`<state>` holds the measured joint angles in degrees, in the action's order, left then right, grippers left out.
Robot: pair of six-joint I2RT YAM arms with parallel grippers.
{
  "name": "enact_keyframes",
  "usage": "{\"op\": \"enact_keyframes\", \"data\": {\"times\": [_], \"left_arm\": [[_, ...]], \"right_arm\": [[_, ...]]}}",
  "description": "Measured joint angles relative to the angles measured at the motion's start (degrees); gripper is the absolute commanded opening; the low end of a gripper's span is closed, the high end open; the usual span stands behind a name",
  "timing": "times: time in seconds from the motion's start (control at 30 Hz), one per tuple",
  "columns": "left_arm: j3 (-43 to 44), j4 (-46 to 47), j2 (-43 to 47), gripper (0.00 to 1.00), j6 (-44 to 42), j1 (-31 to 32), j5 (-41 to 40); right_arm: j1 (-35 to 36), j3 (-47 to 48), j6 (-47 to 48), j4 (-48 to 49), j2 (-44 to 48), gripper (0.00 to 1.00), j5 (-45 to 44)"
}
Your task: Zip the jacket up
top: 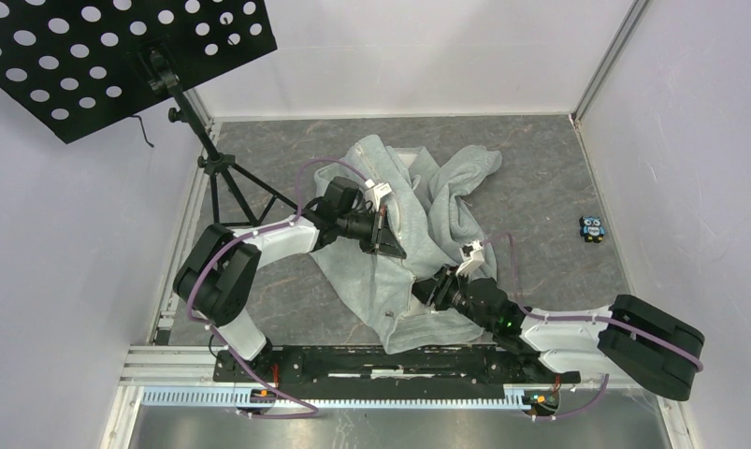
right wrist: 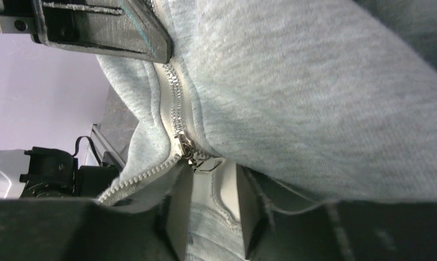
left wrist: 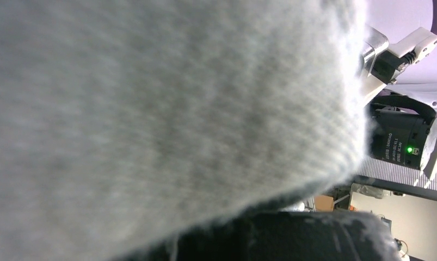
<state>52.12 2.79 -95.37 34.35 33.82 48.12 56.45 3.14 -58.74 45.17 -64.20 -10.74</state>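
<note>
Jacket lies crumpled mid-counter, both arms reaching into it. Right pincer is closing beside the zipper slider, visible only in the right wrist view. Left pincer presses into the cloth; fleece fills its own camera, so I cannot tell its opening.

Jacket mid-table, between stand left, toy right.

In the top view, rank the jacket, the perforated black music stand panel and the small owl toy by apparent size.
1. Jacket, though bunched up.
2. Music stand panel; it sits nearer the camera and is cropped, so this is unsure.
3. Owl toy, clearly smallest.
</note>
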Motion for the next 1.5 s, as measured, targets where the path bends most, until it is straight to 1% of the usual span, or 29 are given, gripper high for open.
{"op": "enact_keyframes", "data": {"times": [0.1,0.2,0.3,0.4,0.47,0.53,0.57,0.63,0.77,0.8,0.87,0.97,1.07,1.17,1.23,1.37,1.5], "left_arm": [[0.0,0.1,0.1,0.02,0.2,0.0,0.0],[0.0,0.2,0.1,0.02,0.3,0.0,0.0],[0.0,0.3,0.2,0.02,0.3,0.1,0.0],[0.0,0.3,0.2,0.02,0.3,0.1,0.0],[0.0,0.3,0.3,0.02,0.3,0.1,-0.1],[0.0,0.3,0.4,0.02,0.3,0.1,-0.1],[0.0,0.3,0.4,0.02,0.3,0.2,-0.2],[-0.2,0.4,0.5,0.02,0.3,0.4,-0.3],[-0.8,-0.6,1.7,0.02,0.2,0.8,-2.5],[-0.9,-1.7,2.5,0.02,-0.1,1.1,-4.5],[-1.4,-3.5,5.2,0.02,-1.3,1.8,-9.4],[-5.2,-1.6,11.3,0.02,-2.4,2.9,-17.7],[-11.9,3.4,17.5,0.02,-2.7,3.5,-25.7],[-15.7,7.5,20.3,0.02,-3.3,3.6,-32.4],[-16.8,9.6,21.0,0.02,-3.5,3.8,-33.7],[-16.2,9.5,20.9,0.02,-5.5,4.7,-34.5],[-14.2,8.9,20.0,0.02,-6.8,5.2,-34.2]], "right_arm": [[0.5,1.1,0.0,0.3,-1.6,0.36,-1.8],[1.5,2.3,0.5,-0.6,-2.2,0.43,-3.7],[3.3,4.9,2.3,-3.8,-2.4,0.44,-6.3],[4.7,7.7,4.1,-7.7,-2.4,0.37,-8.9],[5.5,9.3,5.3,-10.4,-2.4,0.3,-10.7],[6.0,10.4,6.3,-13.0,-2.3,0.19,-12.4],[6.2,10.9,6.7,-14.6,-2.2,0.11,-13.4],[6.6,11.8,7.6,-17.8,-1.8,0.01,-15.0],[7.1,13.6,9.5,-24.5,-0.1,0.0,-16.1],[7.2,14.3,10.2,-26.4,0.0,0.0,-15.9],[7.3,17.6,12.0,-33.3,-0.5,0.0,-14.9],[8.7,22.2,14.6,-42.8,-1.8,0.0,-15.0],[13.4,22.6,15.3,-51.3,-1.8,0.0,-17.3],[19.8,21.5,12.4,-59.7,-1.7,0.0,-20.1],[24.6,21.3,9.5,-63.3,-1.7,0.0,-22.7],[30.6,22.8,3.6,-67.4,-1.9,0.0,-27.6],[33.7,21.3,-0.7,-67.9,0.7,0.0,-30.3]]}}
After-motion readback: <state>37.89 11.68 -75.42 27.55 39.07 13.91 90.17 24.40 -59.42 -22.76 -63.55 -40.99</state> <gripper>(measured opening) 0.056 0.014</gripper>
